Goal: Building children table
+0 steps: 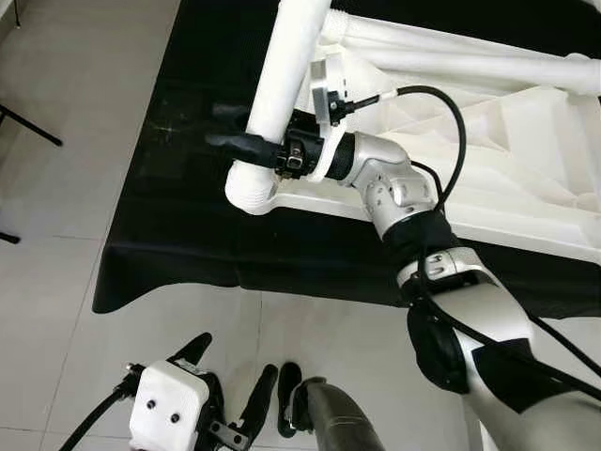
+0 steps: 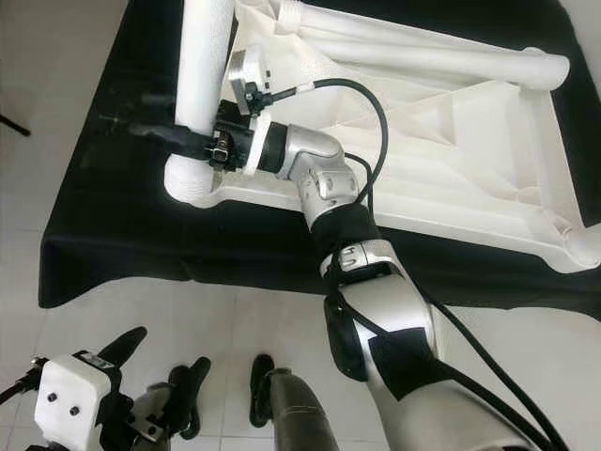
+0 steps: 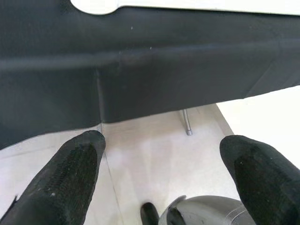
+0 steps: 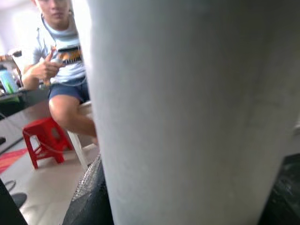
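On the black-draped surface (image 1: 169, 254), the upturned white tabletop (image 2: 488, 160) lies with two legs already fitted. The right gripper (image 1: 246, 143) clasps a third leg (image 1: 282, 85) upright in its corner socket. The left gripper (image 1: 230, 395) hangs spread and empty. One leg apparently remains.

Bright, even daylight across both head views; slightly soft, with some motion blur on the right gripper and the leg it holds. Soft glare on the pale floor tiles (image 1: 56, 310), only faint shadows there. Bright but not burnt out on the white table leg (image 1: 282, 85) and the upturned tabletop (image 2: 451, 132), ribs still legible. Crushed to flat black on the desk cloth (image 1: 178, 235), folds lost. Mild bending of straight lines toward the frame edges. Left wrist view clear, its black fingertips (image 3: 70, 173) slightly soft. Right wrist view hazy, the leg (image 4: 187, 112) a close grey blur, background washed out.
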Tool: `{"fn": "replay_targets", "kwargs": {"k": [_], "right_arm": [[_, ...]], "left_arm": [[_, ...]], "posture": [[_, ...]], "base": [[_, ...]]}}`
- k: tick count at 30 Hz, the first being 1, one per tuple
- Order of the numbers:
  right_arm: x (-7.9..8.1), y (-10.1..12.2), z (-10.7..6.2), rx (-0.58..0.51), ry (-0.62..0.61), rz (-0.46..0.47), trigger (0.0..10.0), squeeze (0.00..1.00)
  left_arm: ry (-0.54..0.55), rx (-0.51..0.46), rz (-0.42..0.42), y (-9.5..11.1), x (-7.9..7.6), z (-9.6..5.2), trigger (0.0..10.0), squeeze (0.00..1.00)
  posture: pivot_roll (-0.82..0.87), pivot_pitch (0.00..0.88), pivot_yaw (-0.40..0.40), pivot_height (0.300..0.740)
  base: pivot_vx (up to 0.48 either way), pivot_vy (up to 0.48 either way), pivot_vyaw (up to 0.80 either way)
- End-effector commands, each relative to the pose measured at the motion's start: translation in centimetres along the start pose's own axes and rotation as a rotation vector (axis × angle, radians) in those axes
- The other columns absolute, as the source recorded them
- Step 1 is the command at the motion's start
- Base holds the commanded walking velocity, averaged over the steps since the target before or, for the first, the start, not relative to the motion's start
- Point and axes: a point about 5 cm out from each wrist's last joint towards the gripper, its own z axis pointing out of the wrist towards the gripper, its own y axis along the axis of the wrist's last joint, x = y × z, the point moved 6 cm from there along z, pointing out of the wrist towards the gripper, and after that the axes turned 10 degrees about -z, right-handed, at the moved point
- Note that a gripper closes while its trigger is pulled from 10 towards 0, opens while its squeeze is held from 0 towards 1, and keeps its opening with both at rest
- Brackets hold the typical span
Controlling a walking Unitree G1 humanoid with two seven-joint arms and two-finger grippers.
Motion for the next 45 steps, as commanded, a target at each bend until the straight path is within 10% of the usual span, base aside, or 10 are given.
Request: {"fn": "replay_targets", "kwargs": {"k": [1, 10, 45], "right_arm": [[0.6, -1.4, 0.2, 0.051, 0.010, 0.013, 10.0, 0.00], [-0.3, -3.6, 0.1, 0.203, -0.057, 0.003, 10.0, 0.00], [-0.5, -4.2, 0.0, 0.233, -0.051, 0.153, 10.0, 0.00]], "left_arm": [[-0.008, 0.009, -0.008, -0.2, -0.4, -0.2, 10.0, 0.00], [-0.018, -0.005, -0.005, 0.1, -0.5, 0.1, 10.0, 0.00], [-0.009, -0.002, 0.023, 0.1, 0.1, 0.3, 10.0, 0.00]], "posture": [[-0.08, 0.438, -0.171, 0.740], [-0.08, 0.439, -0.189, 0.740], [-0.07, 0.444, -0.180, 0.740]], "base": [[0.000, 0.000, 0.00], [0.000, 0.000, 0.00], [0.000, 0.000, 0.00]]}}
